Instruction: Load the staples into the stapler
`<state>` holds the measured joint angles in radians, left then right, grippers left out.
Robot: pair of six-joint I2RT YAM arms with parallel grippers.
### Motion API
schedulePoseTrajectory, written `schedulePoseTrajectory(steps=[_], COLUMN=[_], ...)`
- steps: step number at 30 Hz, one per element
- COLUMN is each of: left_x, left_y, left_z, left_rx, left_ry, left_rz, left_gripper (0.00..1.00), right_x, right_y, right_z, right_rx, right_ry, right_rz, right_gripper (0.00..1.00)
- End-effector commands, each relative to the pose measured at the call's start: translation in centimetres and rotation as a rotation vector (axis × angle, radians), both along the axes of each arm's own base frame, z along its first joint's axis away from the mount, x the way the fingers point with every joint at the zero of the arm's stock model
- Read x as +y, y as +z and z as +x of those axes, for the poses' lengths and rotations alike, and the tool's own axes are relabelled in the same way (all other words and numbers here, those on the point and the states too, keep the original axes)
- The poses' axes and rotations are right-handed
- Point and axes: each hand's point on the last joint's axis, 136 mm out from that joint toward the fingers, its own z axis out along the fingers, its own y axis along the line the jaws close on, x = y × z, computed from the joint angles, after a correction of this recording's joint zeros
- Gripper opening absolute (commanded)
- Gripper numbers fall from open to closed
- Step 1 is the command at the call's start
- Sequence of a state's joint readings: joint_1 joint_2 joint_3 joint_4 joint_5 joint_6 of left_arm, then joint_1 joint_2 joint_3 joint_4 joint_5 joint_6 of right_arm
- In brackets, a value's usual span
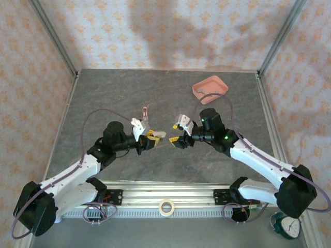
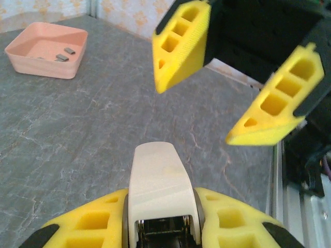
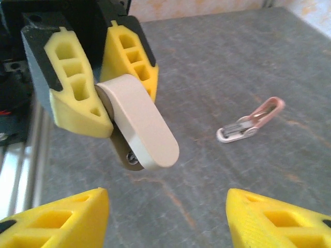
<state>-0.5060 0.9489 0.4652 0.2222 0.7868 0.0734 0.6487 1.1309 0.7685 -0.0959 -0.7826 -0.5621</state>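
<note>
A pale pink-white stapler [image 2: 158, 181] with a metal channel showing inside it is clamped between my left gripper's [image 2: 158, 209] yellow fingers, its rounded end pointing outward. Above the middle of the table, the left gripper [image 1: 152, 137] holds the stapler [image 1: 160, 134] off the surface. My right gripper [image 3: 166, 196] stands open just in front of the stapler [image 3: 142, 121], with nothing between its fingers and a gap to the stapler's tip. Several small grey staples [image 2: 64, 54] lie in a shallow pink tray [image 2: 46, 70] at the back right [image 1: 220, 82].
A smaller pink-and-white hinged piece [image 3: 248, 124] [image 1: 145, 112] lies open on the grey table behind the left gripper. A tape roll [image 1: 165, 206] sits on the front rail. A clock [image 1: 287, 226] stands at the near right corner. Walls enclose the table.
</note>
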Motion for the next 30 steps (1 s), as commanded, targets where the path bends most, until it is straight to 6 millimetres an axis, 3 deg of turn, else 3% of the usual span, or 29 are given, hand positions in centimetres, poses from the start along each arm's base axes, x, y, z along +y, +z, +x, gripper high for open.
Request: schedulePoseTrajectory(steps=[1, 5, 20, 30], left_x=[-0.4, -0.8, -1.2, -1.5], left_y=[0.8, 1.1, 1.2, 1.4], left_z=[-1.7, -2.5, -3.2, -3.6], left_rx=[-0.169, -0.245, -0.255, -0.264], left_ry=[-0.139, -0.194, -0.255, -0.28], left_rz=[0.048, 0.023, 0.012, 0.005], left_gripper=[0.0, 0.0, 0.0, 0.0], right_x=[0.5, 1.1, 3.0, 3.5], right_y=[0.9, 0.7, 0.0, -0.1], right_z=[-1.7, -3.1, -4.3, -4.4], right_rx=[0.045, 0.084, 0.108, 0.144], right_ry=[0.117, 0.242, 0.392, 0.431], right_rz=[0.002, -0.025, -0.087, -0.088], right_gripper=[0.59, 0.56, 0.55, 0.41])
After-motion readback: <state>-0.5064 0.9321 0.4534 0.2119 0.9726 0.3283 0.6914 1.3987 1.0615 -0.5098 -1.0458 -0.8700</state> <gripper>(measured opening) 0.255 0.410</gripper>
